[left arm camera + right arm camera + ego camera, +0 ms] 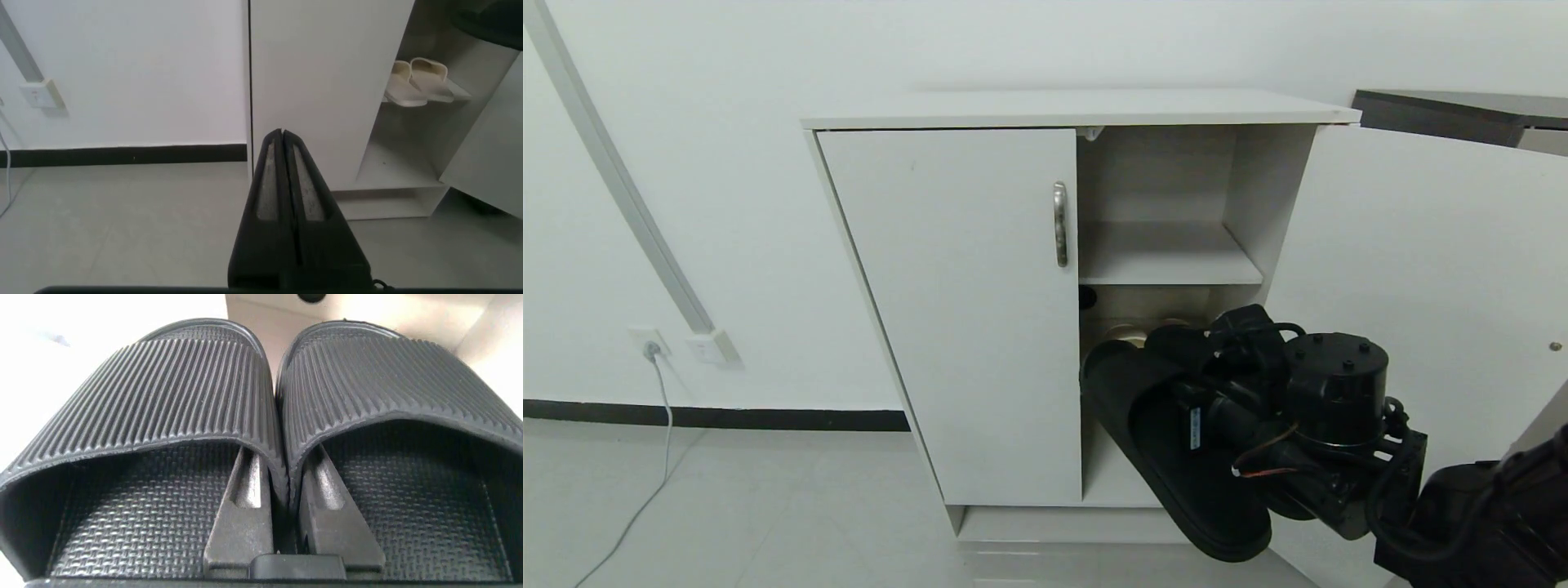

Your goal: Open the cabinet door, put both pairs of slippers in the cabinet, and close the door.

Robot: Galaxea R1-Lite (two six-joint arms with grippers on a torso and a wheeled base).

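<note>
Right at the cabinet's [1078, 106] open half hang the black slippers [1176, 457]. They are held as a pair, side by side, toes towards the opening and heels tilted down towards the floor [768, 506]. They look like moulded rubber. Their broad arched straps [180, 392] are finely ribbed and the footbeds [147, 514] carry a woven-looking grain. The right jaws hold them narrowly: one dull grey finger [245, 514] lies inside each slipper under its strap, and the two touching inner walls are pinched between them. Whether the toes have passed the cabinet's front edge I cannot tell.

Inside, a pale pair of slippers [425, 82] sits on a lower shelf [462, 94], toes inward, with a bare upper shelf [1168, 257] above it. The cabinet is flat, smooth white board, square-edged. Its left door [956, 310] is shut and has a slim upright metal handle [1059, 223]. The right door [1421, 269] stands swung wide.

The left jaws are pressed together with no gap and hold nothing. Their tapered fingers [270, 180] have grainy grey faces, and they sit low, in front of the cabinet's left edge, facing the shut door.

A wall socket [649, 339] has a thin grey cable [662, 425] trailing to the pale floor. A black skirting strip [727, 416] runs along the wall's foot, and a slanting grey conduit [613, 171] runs down to a small box.
</note>
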